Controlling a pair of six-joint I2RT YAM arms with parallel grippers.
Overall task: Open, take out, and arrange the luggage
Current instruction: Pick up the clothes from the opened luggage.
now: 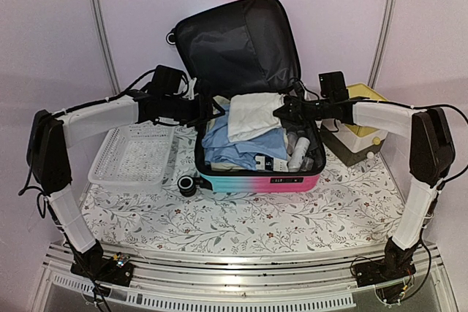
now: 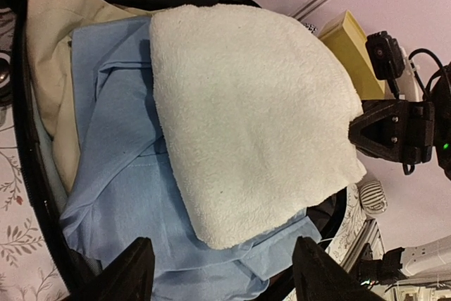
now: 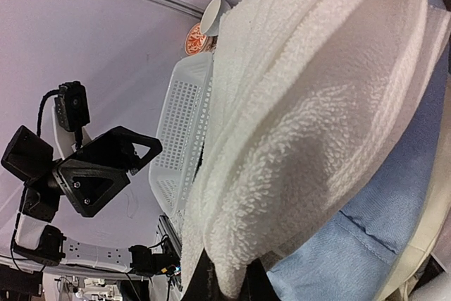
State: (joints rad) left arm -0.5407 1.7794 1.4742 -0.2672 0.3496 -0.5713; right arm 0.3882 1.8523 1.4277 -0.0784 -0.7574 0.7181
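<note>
The luggage (image 1: 256,180), pink-to-turquoise, lies open on the table with its black-lined lid (image 1: 234,45) standing up. Inside, a folded white towel (image 1: 252,115) lies on top of blue clothing (image 1: 230,144). My right gripper (image 1: 281,115) is shut on the towel's right edge; in the right wrist view the towel (image 3: 317,103) is pinched between my fingers (image 3: 229,273). My left gripper (image 1: 207,111) is open and empty at the case's left side. In the left wrist view (image 2: 222,252) it hovers over the blue clothing (image 2: 120,174) near the towel (image 2: 246,111).
A white perforated basket (image 1: 135,155) stands left of the case. A yellow-topped box (image 1: 362,126) stands to the right, under the right arm. Bottles (image 1: 300,147) lie in the case's right side. A cream cloth (image 2: 53,68) lies under the blue clothing.
</note>
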